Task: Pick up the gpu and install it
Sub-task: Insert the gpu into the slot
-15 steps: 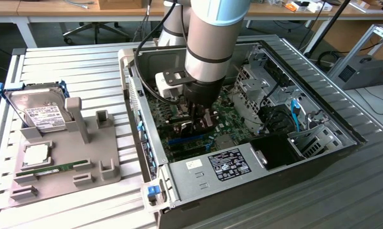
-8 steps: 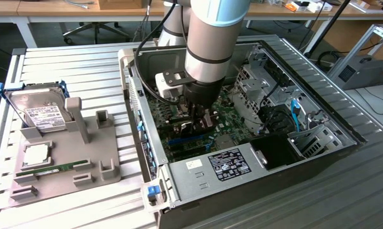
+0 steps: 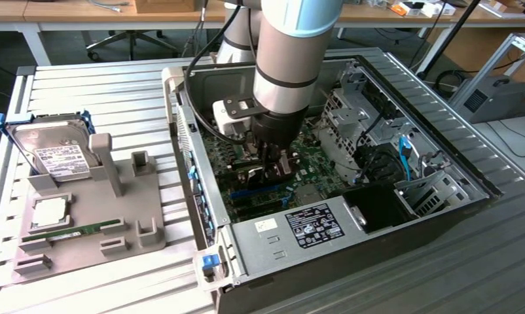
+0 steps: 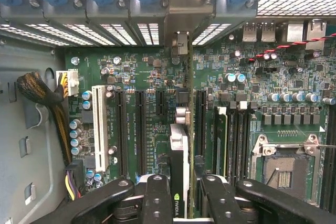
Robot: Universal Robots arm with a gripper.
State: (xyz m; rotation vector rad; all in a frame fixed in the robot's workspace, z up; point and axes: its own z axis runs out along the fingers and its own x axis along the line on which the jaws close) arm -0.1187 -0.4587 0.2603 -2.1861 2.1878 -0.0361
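In the wrist view the gpu [image 4: 179, 145] stands on edge over the green motherboard [image 4: 262, 77], a thin card with a black face. Its silver end bracket [image 4: 178, 22] reaches the rear slot openings of the case. My gripper [image 4: 182, 203] is shut on the card, with a black finger [image 4: 157, 198] pressed on each side. The card runs along between the black expansion slots; I cannot tell whether it sits in a slot. In the exterior view my gripper [image 3: 267, 167] is deep inside the open computer case [image 3: 437, 131], with the dark gpu [image 3: 252, 175] under it.
A white slot [image 4: 98, 127], cable bundle [image 4: 39, 90] and empty CPU socket [image 4: 286, 166] flank the card. Beside the case on the exterior view's left, a grey fixture [image 3: 97, 222] holds a hard drive in a blue frame [image 3: 57, 154], a RAM stick [image 3: 71, 230] and a chip [image 3: 50, 212].
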